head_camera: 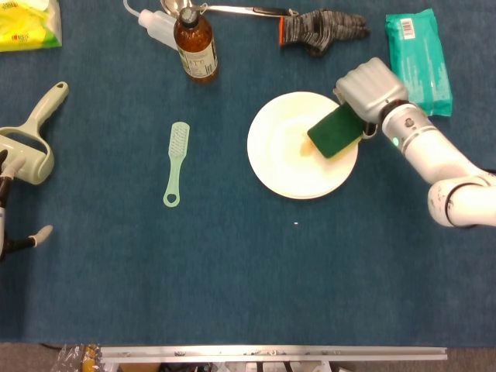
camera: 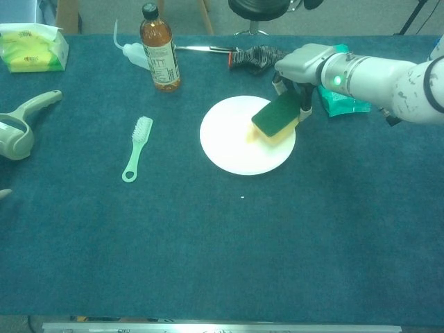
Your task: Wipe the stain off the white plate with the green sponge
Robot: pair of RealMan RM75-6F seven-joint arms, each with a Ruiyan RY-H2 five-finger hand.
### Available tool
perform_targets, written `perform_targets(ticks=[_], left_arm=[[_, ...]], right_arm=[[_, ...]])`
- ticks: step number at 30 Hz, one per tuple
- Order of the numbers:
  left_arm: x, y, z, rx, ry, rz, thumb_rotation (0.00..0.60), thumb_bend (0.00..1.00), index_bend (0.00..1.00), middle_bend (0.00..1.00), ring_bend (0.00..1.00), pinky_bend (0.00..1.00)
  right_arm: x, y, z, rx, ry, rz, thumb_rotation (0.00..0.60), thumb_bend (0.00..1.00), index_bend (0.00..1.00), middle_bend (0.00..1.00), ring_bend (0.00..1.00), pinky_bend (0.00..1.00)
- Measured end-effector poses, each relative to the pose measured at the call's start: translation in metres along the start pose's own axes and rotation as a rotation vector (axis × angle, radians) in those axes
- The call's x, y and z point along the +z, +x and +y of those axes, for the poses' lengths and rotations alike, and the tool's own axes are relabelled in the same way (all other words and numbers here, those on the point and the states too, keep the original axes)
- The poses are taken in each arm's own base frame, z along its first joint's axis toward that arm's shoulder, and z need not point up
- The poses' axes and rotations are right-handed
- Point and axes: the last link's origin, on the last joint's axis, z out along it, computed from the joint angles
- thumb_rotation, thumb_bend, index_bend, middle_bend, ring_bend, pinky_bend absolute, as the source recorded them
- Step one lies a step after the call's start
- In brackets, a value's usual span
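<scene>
- On the plate: right hand grips sponge, its edge at the stain.
- Stain visible; wiping barely begun.
- Left hand: state unclear.

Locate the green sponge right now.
In both views the green sponge sits right of centre, gripped by the right hand, tilted down onto the right part of the white plate.

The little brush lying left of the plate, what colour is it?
The brush is a pale mint green, seen best in the head view.
</scene>
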Motion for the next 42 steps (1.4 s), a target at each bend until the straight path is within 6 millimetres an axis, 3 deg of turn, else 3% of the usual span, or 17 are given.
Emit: perform_targets(ticks=[27, 42], left_arm=[[-0.003, -0.008, -0.008, -0.023, 0.015, -0.018, 0.600, 0.09, 0.11, 0.00, 0.04, 0.28], [-0.002, -0.011, -0.010, -0.035, 0.017, -0.021, 0.600, 0.09, 0.11, 0.00, 0.04, 0.28]], right_arm=[[0.018, 0.003, -0.030, -0.083, 0.043, 0.026, 0.600, 0.00, 0.56, 0.61, 0.52, 0.57], [0.010, -0.001, -0.015, -0.151, -0.013, 0.038, 0.600, 0.00, 0.56, 0.61, 0.52, 0.57]])
